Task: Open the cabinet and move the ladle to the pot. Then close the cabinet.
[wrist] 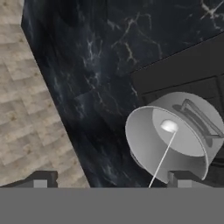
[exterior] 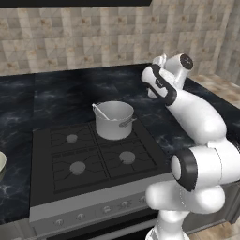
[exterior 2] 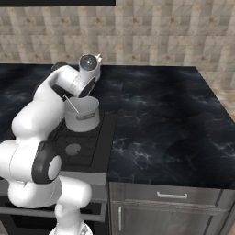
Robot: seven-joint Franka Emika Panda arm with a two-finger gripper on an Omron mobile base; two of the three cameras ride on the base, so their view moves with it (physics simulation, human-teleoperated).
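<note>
The brushed-steel pot [exterior: 115,124] [exterior 2: 85,120] [wrist: 148,144] stands on the rear right burner of the stove. The ladle [exterior: 101,111] [exterior 2: 71,104] [wrist: 169,126] rests in it, ball-like bowl on the bottom and thin handle leaning on the rim. My gripper [exterior: 159,60] [exterior 2: 97,57] [wrist: 109,180] hangs above the counter just behind and to the right of the pot, open and holding nothing. A dark strip along the top edge is the underside of the cabinet [exterior: 75,2] [exterior 2: 55,2]; its doors are out of view.
The black stove [exterior: 70,159] has four burners and a row of knobs at its front. Black marble counter [exterior 2: 160,119] runs on both sides, with a tiled wall behind. A cream bowl [exterior: 1,164] sits at the far left. Grey base cabinets [exterior 2: 170,202] lie below.
</note>
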